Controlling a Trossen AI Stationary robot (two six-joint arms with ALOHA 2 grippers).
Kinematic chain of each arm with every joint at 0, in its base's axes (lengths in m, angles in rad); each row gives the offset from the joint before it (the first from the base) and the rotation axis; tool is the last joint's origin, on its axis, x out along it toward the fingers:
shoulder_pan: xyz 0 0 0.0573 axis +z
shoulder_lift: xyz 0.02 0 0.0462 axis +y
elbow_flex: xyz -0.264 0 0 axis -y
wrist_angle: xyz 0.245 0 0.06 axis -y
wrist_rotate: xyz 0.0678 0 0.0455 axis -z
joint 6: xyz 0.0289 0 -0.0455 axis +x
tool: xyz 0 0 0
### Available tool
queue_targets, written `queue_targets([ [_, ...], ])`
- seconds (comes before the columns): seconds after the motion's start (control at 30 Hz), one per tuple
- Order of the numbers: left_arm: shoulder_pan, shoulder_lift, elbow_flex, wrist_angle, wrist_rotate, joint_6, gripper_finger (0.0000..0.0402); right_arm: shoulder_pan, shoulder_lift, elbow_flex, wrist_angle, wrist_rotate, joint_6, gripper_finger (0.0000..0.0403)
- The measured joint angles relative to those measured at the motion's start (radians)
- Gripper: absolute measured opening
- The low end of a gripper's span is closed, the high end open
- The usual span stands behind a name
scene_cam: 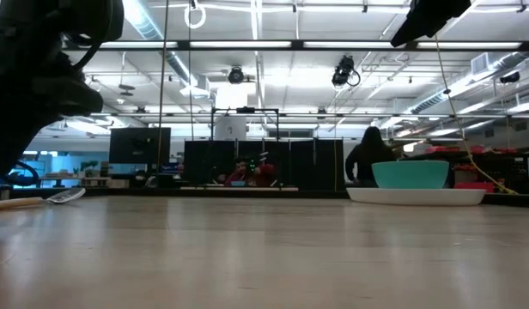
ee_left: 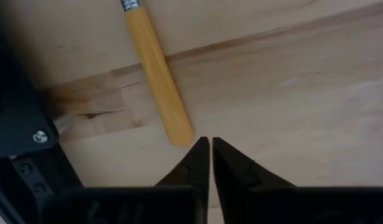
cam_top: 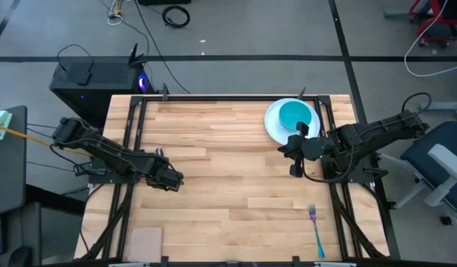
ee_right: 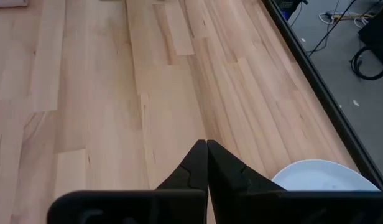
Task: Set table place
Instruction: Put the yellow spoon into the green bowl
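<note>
The white plate [cam_top: 274, 127] lies at the table's far right with the teal bowl [cam_top: 295, 115] standing in it; both show in the low view [scene_cam: 410, 174]. The blue-handled fork [cam_top: 316, 231] lies flat near the right front. The orange-handled spoon [ee_left: 155, 68] lies flat on the wood under my left arm; its metal bowl shows in the low view [scene_cam: 67, 196]. My left gripper [ee_left: 210, 144] is shut, its tips just beside the free end of the handle. My right gripper [ee_right: 207, 146] is shut and empty, just in front of the plate's rim [ee_right: 322, 177].
A tan rectangular pad [cam_top: 147, 241] lies at the near left corner. Black metal rails [cam_top: 132, 141] run along the table's sides. Bare planks [cam_top: 236, 185] stretch between the two arms. A person [scene_cam: 367, 159] stands in the room beyond the table.
</note>
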State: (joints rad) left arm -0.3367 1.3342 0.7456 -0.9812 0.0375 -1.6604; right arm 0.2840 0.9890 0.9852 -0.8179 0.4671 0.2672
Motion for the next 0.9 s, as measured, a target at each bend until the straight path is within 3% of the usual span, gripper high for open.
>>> queue_targets([
  [0.4,0.0,0.016,0.0,-0.005,-0.003,-0.052,0.0118,0.0,0.0,0.0,0.0,0.0,0.002,0.0007],
  [0.9,0.0,0.151,0.0,-0.06,0.002,-0.1,0.012,0.0,0.0,0.0,-0.001,0.0,-0.001,0.0006],
])
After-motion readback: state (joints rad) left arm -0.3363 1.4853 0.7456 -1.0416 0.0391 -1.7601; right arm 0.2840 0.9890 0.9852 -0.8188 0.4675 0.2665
